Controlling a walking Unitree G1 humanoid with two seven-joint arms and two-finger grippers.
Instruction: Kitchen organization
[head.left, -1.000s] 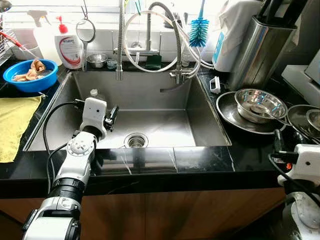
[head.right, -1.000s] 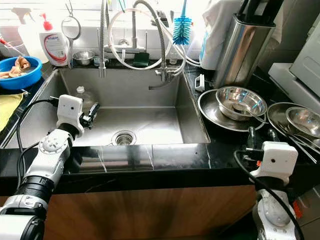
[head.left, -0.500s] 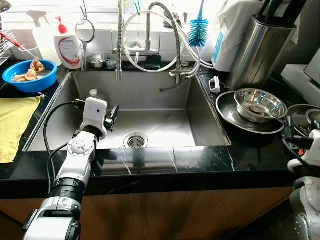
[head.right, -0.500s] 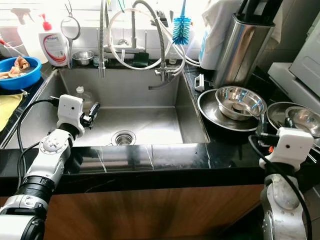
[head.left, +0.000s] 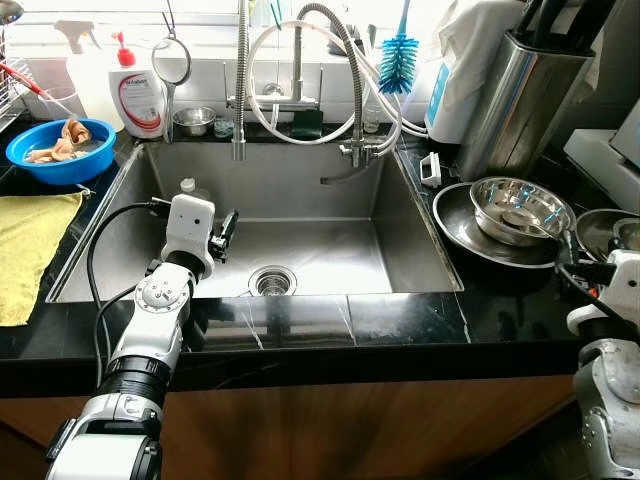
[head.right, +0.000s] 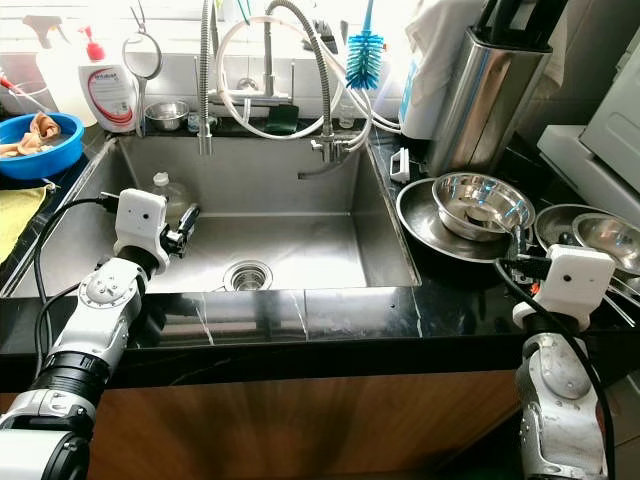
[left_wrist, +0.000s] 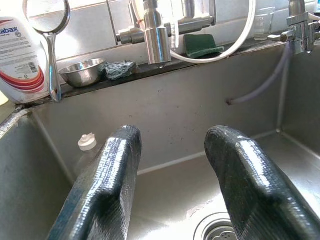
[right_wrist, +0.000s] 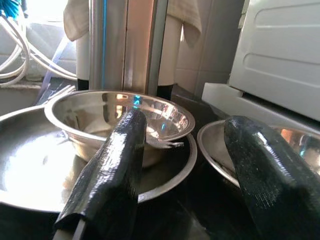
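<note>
Right wrist view: right pincer (right_wrist: 180, 165) gapes empty before the shiny steel bowl (right_wrist: 120, 117); left wrist view: left pincer (left_wrist: 172, 175) open, empty, over the steel sink (head.left: 300, 190).

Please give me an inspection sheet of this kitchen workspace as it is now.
Surface: black counter around steel sink.
Job's things: steel bowl sits in a wide pan; more steel dishes beside it.
Clutter: small bottle in sink; blue bowl; yellow cloth; soap bottle.
Grippers: left gripper open over sink; right gripper open before the bowl.
Cables: black cable on left arm.
Surroundings: faucet hoses, knife holder.
</note>
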